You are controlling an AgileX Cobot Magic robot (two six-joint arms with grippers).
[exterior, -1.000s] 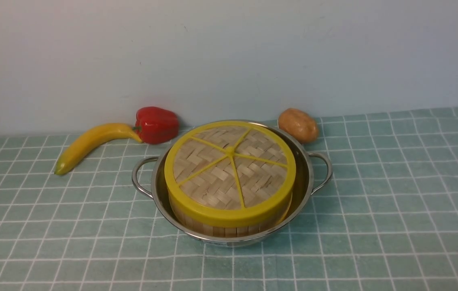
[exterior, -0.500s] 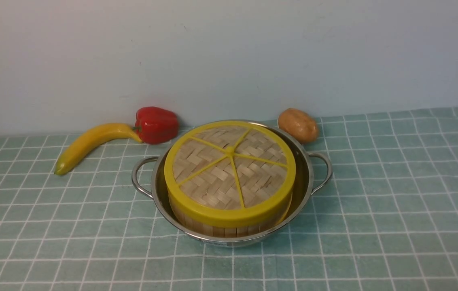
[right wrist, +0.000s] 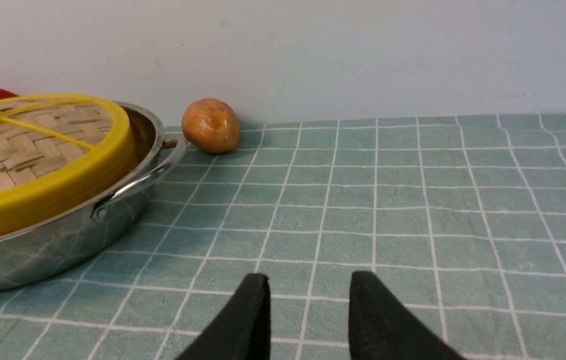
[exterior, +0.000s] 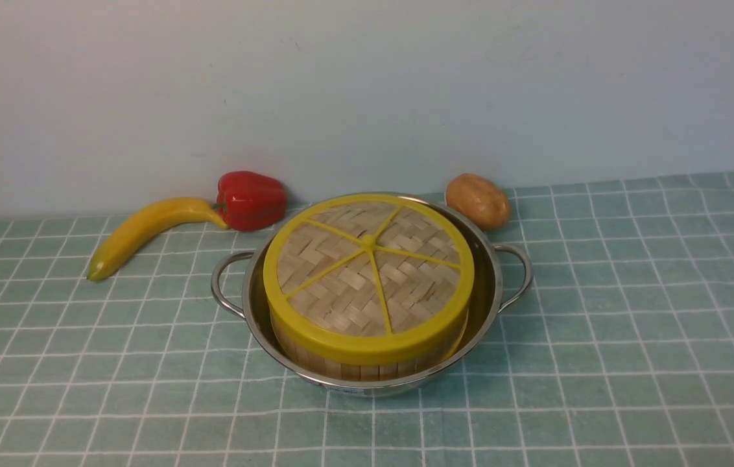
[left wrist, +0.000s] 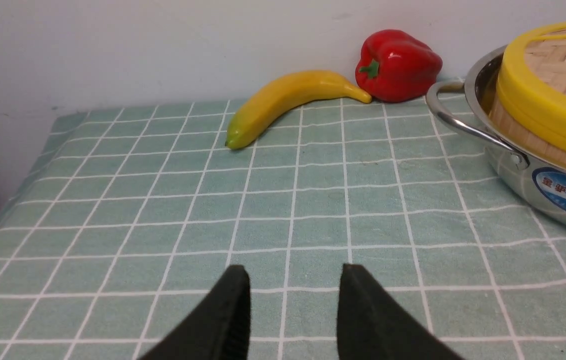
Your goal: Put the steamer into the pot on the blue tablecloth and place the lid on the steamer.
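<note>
The steel pot (exterior: 492, 285) stands mid-table on the blue tablecloth (exterior: 633, 337). Inside it sits the bamboo steamer (exterior: 367, 368), whose contents are hidden by the woven lid (exterior: 367, 275) with yellow rim and spokes lying flat on top. Neither arm shows in the front view. In the left wrist view my left gripper (left wrist: 293, 272) hovers open over bare cloth, well to the left of the pot (left wrist: 553, 187) and lid (left wrist: 543, 112). The right wrist view shows my right gripper (right wrist: 309, 280) open over bare cloth to the right of the pot (right wrist: 58, 245) and lid (right wrist: 38, 200). Nothing is between either pair of fingers.
A yellow banana (exterior: 146, 230) and a red bell pepper (exterior: 250, 200) lie behind the pot on the left by the wall. A brown potato (exterior: 477, 201) rests behind the pot's right handle. The cloth's left edge (left wrist: 8, 200) drops off beside the left gripper.
</note>
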